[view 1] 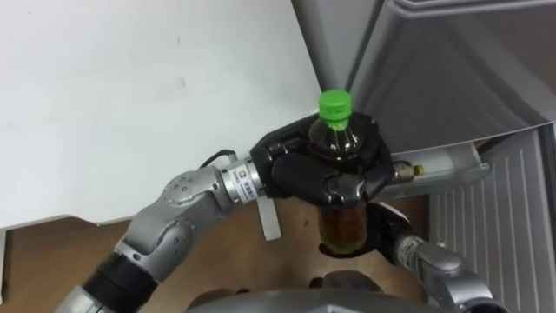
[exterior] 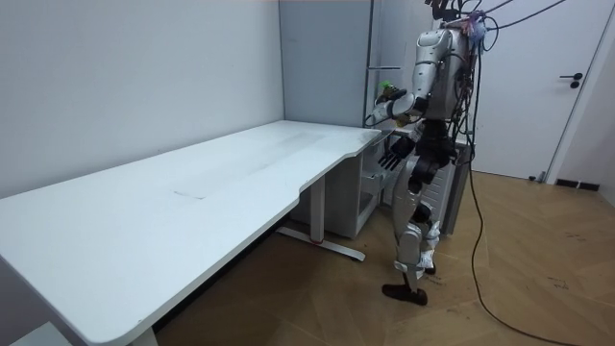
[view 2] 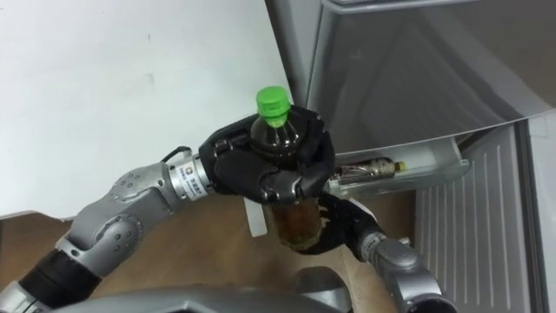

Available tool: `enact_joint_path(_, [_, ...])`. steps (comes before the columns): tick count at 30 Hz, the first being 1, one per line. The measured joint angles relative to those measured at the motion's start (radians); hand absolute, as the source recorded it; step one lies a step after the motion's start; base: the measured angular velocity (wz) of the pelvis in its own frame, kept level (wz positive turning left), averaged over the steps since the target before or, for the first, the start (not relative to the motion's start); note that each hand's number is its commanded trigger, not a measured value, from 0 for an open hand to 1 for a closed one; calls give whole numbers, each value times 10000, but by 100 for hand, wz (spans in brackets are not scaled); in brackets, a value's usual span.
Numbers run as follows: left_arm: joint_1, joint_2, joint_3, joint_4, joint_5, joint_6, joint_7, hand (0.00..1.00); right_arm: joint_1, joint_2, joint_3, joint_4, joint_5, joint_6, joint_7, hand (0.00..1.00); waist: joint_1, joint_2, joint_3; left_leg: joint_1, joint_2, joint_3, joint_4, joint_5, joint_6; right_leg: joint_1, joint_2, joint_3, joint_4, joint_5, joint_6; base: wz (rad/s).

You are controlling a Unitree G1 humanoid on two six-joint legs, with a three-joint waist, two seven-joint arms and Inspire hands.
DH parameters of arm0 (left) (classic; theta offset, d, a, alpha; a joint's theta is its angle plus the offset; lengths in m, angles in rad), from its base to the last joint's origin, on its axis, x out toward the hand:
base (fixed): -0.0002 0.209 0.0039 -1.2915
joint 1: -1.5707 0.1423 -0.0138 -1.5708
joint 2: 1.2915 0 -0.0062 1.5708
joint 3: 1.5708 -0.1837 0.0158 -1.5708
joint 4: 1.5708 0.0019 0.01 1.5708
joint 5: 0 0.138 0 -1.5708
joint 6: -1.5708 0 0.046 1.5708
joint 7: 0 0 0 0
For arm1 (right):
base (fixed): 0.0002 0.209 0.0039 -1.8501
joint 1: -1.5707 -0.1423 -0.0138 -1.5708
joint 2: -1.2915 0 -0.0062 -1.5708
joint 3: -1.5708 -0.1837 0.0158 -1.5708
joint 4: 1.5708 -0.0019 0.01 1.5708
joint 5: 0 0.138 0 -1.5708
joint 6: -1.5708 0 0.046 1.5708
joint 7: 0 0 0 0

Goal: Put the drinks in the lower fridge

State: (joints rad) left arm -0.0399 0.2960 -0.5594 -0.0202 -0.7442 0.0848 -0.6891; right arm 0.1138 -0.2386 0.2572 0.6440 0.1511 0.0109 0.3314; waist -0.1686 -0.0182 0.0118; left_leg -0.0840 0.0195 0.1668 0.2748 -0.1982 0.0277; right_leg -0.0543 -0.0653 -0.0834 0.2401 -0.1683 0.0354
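Note:
A clear bottle of dark drink [view 1: 340, 165] with a green cap [view 1: 334, 104] is held upright in front of the grey fridge [view 1: 452, 69]. My left hand [view 1: 300, 174] is shut round its upper half, coming in from the lower left. My right hand [view 1: 387, 228] is lower, just behind the bottle's base, and its fingers hang spread and straight in the room view [exterior: 394, 154]. The room view shows me standing at the table's end, facing the fridge [exterior: 327, 58], bottle [exterior: 386, 93] raised at chest height.
A white table [view 1: 130, 87] fills the left side. The open fridge door [view 1: 495, 217] stands at the right, with a small bottle [view 1: 415, 169] lying in the white fridge tray beside it. Wooden floor [view 1: 295, 252] lies below.

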Motion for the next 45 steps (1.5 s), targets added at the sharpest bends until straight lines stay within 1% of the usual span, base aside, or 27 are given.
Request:
enact_joint_path(3, [-121,19,18,44,378,-29,14,100,211,-48,-19,-508,31,-9,291,0,-10,-11,6,22,-3,7,1,-27,-10,-25,10,3,9,1,-2,0])
enact_joint_path(6, [-159,36,19,60,805,-66,74,100,331,-128,-5,-990,20,-6,665,0,-116,-68,43,70,-7,29,-30,-31,-12,4,6,14,41,1,-2,-1])
enact_joint_path(8, [-223,45,8,97,1247,-70,99,100,333,-318,18,-1461,7,-19,1018,0,-196,-139,86,86,6,92,-30,-34,-10,-8,11,48,87,1,-2,-7])
enact_joint_path(11, [-336,47,7,117,1713,-90,99,100,352,-514,14,-1665,-29,-83,1386,0,-203,-187,116,100,31,158,-9,-56,-9,-44,29,108,148,1,-2,-7])
enact_joint_path(15, [-478,46,-10,154,2284,-204,98,100,531,-627,21,-1897,-38,-83,1734,0,-184,-184,115,109,47,212,-6,-66,-13,-82,47,169,176,3,-6,-6])
enact_joint_path(19, [-513,41,-135,153,2901,-220,106,100,784,-899,257,-2270,-17,-83,2002,0,-183,-189,113,97,64,297,9,-87,-21,-137,73,265,197,12,-17,-7])
enact_joint_path(22, [-515,31,-153,152,3273,-222,107,100,935,-929,344,-2310,-20,-83,2186,0,-184,-224,106,109,87,386,16,-105,-31,-161,91,307,213,15,-23,-5])
enact_joint_path(25, [-589,17,-153,153,3652,-274,126,100,1056,-935,353,-2302,-43,-82,2369,0,-190,-251,115,125,87,350,20,-107,-32,-159,94,331,250,15,-23,0])
enact_joint_path(27, [-663,17,-170,156,3694,-274,208,100,1063,-936,353,-2301,-43,-82,2476,0,-187,-290,137,133,87,355,36,-107,-31,-163,97,356,278,15,-23,0])
enact_joint_path(28, [-757,17,-202,156,3694,-274,248,100,1060,-936,354,-2302,-42,-82,2509,0,-176,-337,165,122,96,364,85,-123,-28,-182,108,389,319,15,-22,-4])
enact_joint_path(30, [-901,7,-256,224,3688,-319,303,100,1060,-940,360,-2302,-20,-82,2560,0,-174,-388,187,66,155,388,260,-219,-32,-174,148,403,334,15,-22,-6])
enact_joint_path(32, [-1117,-1,-509,470,3679,-411,513,100,1060,-950,375,-2305,16,-81,2611,0,-179,-459,167,26,213,412,388,-307,-38,-145,174,402,349,14,-22,-5])
enact_joint_path(37, [-1122,-6,-882,473,3649,-425,775,100,1056,-1067,461,-2306,73,-81,2633,0,-187,-533,131,-54,228,408,559,-347,-16,-179,172,402,347,15,-22,0])
enact_joint_path(40, [-1123,-6,-943,473,3633,-426,829,100,1031,-1089,500,-2306,171,-81,2695,0,-181,-543,125,-74,237,402,612,-365,-8,-179,171,401,362,15,-22,0])
enact_joint_path(43, [-1124,-7,-941,494,3517,-434,902,100,1000,-1107,734,-2307,569,-81,2717,0,-181,-577,102,-65,251,406,636,-367,-10,-179,175,401,398,15,-23,0])
enact_joint_path(45, [-1125,-24,-955,561,3444,-523,876,100,1011,-1101,784,-2306,845,-81,2769,0,-183,-589,100,-49,255,405,645,-369,-10,-170,177,403,410,15,-23,0])
